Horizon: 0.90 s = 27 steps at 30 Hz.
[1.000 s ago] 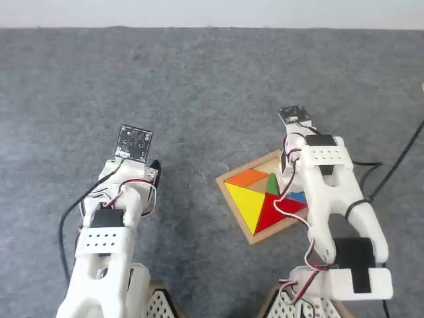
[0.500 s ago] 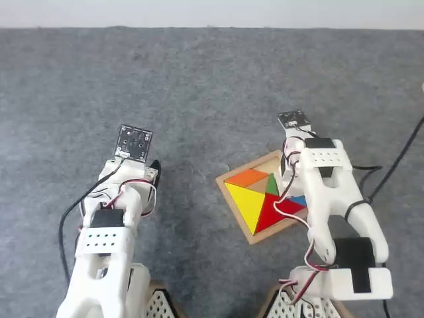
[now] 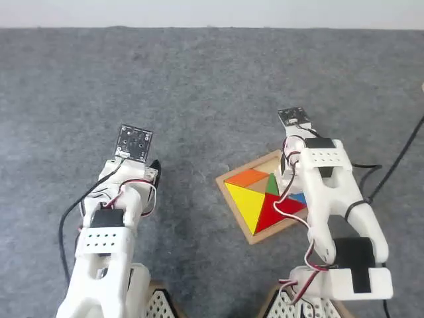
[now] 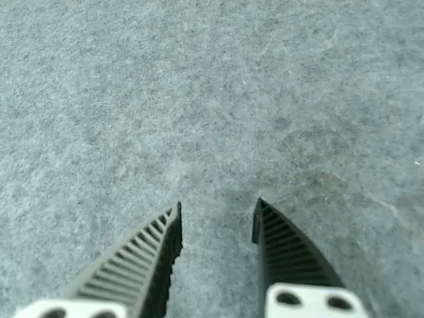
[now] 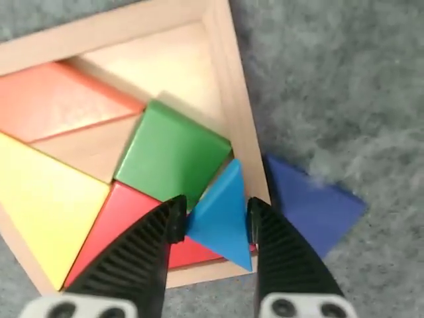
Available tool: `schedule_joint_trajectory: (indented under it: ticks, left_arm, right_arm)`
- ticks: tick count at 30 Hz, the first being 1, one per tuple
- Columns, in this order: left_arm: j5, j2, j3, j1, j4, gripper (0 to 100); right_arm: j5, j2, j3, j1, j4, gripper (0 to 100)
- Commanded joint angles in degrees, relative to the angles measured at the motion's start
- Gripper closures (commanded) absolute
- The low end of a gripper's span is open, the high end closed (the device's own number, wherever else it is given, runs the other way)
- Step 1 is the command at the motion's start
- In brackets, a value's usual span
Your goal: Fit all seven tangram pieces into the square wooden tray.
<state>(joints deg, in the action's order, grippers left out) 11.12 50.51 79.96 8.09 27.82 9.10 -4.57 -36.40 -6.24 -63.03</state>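
Grey felt (image 3: pixel 199 86), right claw (image 5: pixel 215 205) still clasping light blue triangle (image 5: pixel 225 228), tray (image 5: pixel 228 99) unmoved

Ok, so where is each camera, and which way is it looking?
High view: fixed above the table, looking down; shows the left arm and right arm.
Left wrist view: on the left wrist, facing the grey table; shows the left gripper, open.
Right wrist view: on the right wrist, facing the wooden tray; shows the right gripper gripping the light blue triangle.
Shared: high and right wrist views both show the wooden tray.
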Motion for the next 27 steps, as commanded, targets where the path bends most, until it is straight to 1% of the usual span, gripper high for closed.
schedule_joint_trajectory:
  ticks: [1,8,14,21,23,27]
  left_arm:
    - [0.4,0.4,-0.7,-0.2,-1.1,83]
    - [0.4,0.4,-0.7,-0.2,-1.1,83]
    - [0.4,0.4,-0.7,-0.2,-1.1,83]
    - [0.4,0.3,-0.7,-0.2,-1.1,83]
    - [0.4,0.3,-0.7,-0.2,-1.1,83]
    - [0.4,0.3,-0.7,-0.3,-1.1,83]
  right_arm:
    - [-0.6,-3.0,0.4,-0.1,0.7,88.6]
    - [-0.5,-3.0,0.4,-0.5,0.4,88.1]
    - [-0.7,-3.0,0.4,-0.5,0.3,78.6]
    - [-0.7,-3.2,0.3,-0.5,0.3,77.8]
    - [-0.6,-3.6,0.4,0.5,0.2,77.9]
    - [-0.3,-5.8,0.8,5.5,0.2,77.9]
